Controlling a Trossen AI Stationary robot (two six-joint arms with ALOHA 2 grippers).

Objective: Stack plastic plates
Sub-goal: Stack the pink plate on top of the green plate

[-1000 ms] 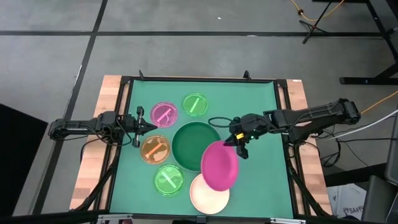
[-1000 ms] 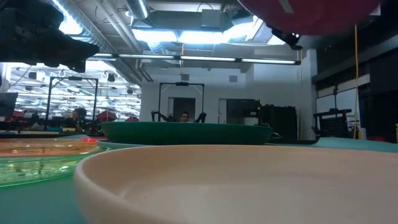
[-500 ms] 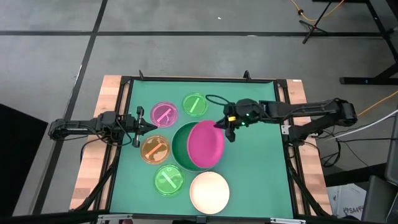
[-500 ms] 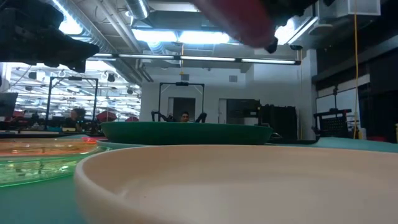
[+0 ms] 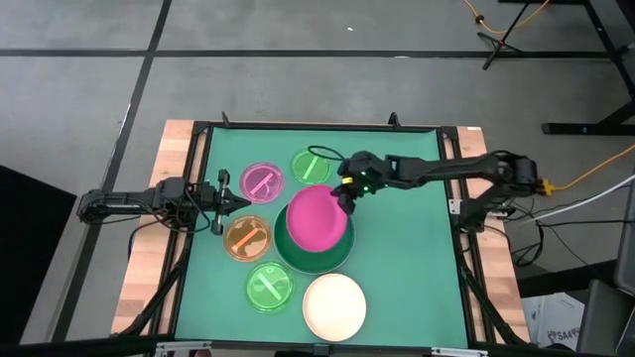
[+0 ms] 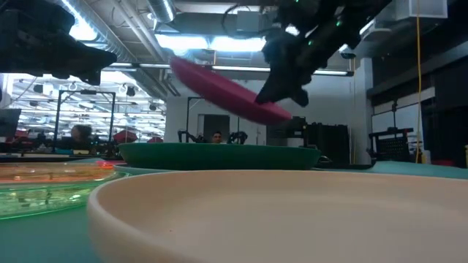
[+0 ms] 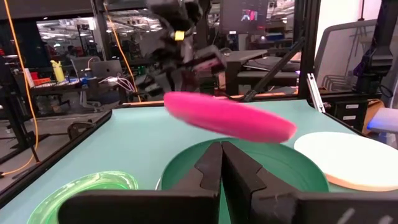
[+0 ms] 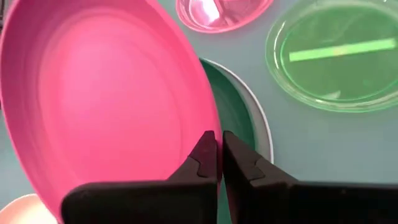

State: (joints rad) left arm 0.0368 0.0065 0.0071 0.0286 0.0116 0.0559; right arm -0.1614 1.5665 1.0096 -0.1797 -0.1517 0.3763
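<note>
My right gripper (image 5: 343, 198) is shut on the hot pink plate (image 5: 316, 218), which hovers over the dark green plate (image 5: 319, 256). A pale rim (image 8: 260, 121) shows under the green plate's edge. The cream plate (image 5: 334, 305) rests flat near the table's near edge. On the mat to the left and far side lie the translucent pink plate (image 5: 262, 182), the orange plate (image 5: 247, 237) and two lime green plates (image 5: 312, 167) (image 5: 269, 287). My left gripper (image 5: 236, 202) is shut and waits between the small pink and orange plates. My right gripper pinches the hot pink plate's rim (image 8: 210, 124) on its far right side, one finger (image 8: 202, 155) inside the bowl and the other (image 8: 237, 158) outside. It reaches in from the table's right. The plate (image 6: 227, 91) hangs clear above the green plate (image 6: 219, 155), tilted, held side lower.
A black frame (image 5: 203, 178) borders the green mat (image 5: 417, 258), with wooden table strips outside it. The mat's right half holds open room. People sit in the room beyond the far edge.
My right gripper carried the hot pink plate from above the cream plate toward the table's far left, stopping over the dark green plate, and came down lower. The cream plate is now uncovered.
</note>
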